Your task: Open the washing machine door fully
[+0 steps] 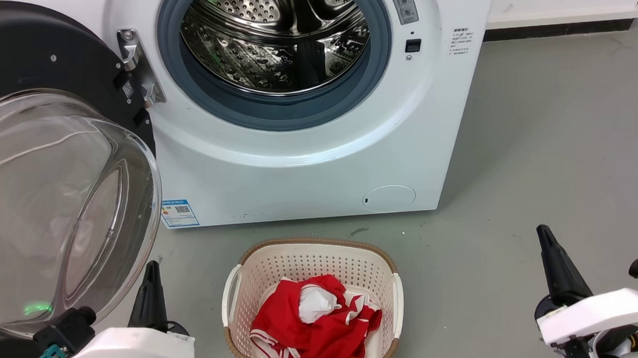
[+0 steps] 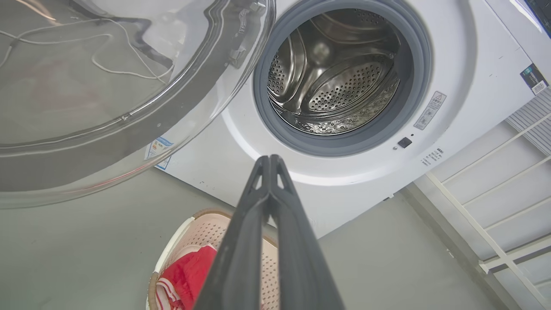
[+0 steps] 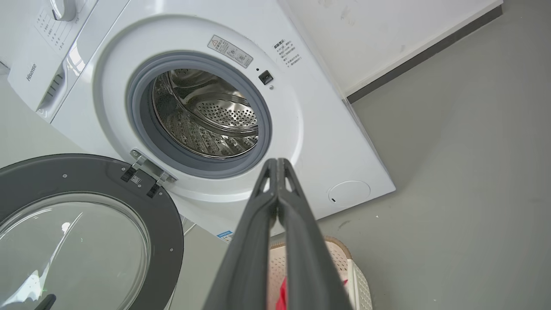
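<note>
The white washing machine stands ahead with its steel drum exposed. Its round black washing machine door is swung out on the left hinge, and the bulging glass bowl faces me. My left gripper sits low beside the bowl's lower right edge, shut and holding nothing; whether it touches the glass I cannot tell. Over the floor at the lower right, my right gripper is shut and empty, well clear of the door.
A beige laundry basket with a red and white garment sits on the grey floor in front of the machine, between my arms. A white wall with a dark skirting runs to the right.
</note>
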### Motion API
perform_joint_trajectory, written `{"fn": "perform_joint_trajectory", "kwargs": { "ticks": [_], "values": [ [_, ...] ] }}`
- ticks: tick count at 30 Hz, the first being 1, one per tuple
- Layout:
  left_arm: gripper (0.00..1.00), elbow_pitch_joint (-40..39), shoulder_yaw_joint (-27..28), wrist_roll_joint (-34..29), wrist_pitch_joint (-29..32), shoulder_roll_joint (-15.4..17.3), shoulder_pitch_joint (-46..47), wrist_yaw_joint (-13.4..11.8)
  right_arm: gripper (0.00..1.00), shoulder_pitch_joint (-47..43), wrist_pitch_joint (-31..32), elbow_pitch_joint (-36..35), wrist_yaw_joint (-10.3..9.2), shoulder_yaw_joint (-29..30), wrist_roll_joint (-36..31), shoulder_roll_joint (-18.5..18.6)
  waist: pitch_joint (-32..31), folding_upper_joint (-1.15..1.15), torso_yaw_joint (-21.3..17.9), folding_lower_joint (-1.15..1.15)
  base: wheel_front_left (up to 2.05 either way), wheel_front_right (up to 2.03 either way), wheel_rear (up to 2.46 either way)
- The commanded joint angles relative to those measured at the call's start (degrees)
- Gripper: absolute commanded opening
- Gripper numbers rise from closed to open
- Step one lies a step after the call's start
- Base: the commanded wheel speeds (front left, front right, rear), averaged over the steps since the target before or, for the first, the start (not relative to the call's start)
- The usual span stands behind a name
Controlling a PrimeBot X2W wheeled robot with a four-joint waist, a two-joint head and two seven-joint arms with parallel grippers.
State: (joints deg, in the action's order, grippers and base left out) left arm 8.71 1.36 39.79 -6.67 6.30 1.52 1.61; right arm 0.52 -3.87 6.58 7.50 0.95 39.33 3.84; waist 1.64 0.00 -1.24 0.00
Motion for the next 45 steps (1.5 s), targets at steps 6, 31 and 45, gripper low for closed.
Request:
{"fn": "perform_joint_trajectory", "kwargs": {
  "ticks": [6, 31, 45],
  "values": [
    [0.0, 0.04, 0.86, 6.41, 1.55, -0.33, 2.11, 0.95, 0.0, 2.1, 0.89, 0.29, 0.0, 0.33, 6.89, 0.64, -0.11, 0.0, 0.09, 0.0, 0.0, 0.0, 0.0],
    [0.0, 2.13, 2.64, 24.81, 6.24, -1.57, 3.28, 3.04, 0.0, 3.64, 3.85, 3.09, 0.0, 1.4, 26.16, 0.82, -0.53, 0.0, 0.45, 0.0, 0.0, 0.0, 0.0],
    [0.0, 3.13, 3.5, 33.24, 8.43, -2.18, 3.93, 3.96, 0.0, 4.42, 5.36, 4.36, 0.0, 2.05, 34.85, 0.76, -0.76, 0.0, 0.65, 0.0, 0.0, 0.0, 0.0]
  ]
}}
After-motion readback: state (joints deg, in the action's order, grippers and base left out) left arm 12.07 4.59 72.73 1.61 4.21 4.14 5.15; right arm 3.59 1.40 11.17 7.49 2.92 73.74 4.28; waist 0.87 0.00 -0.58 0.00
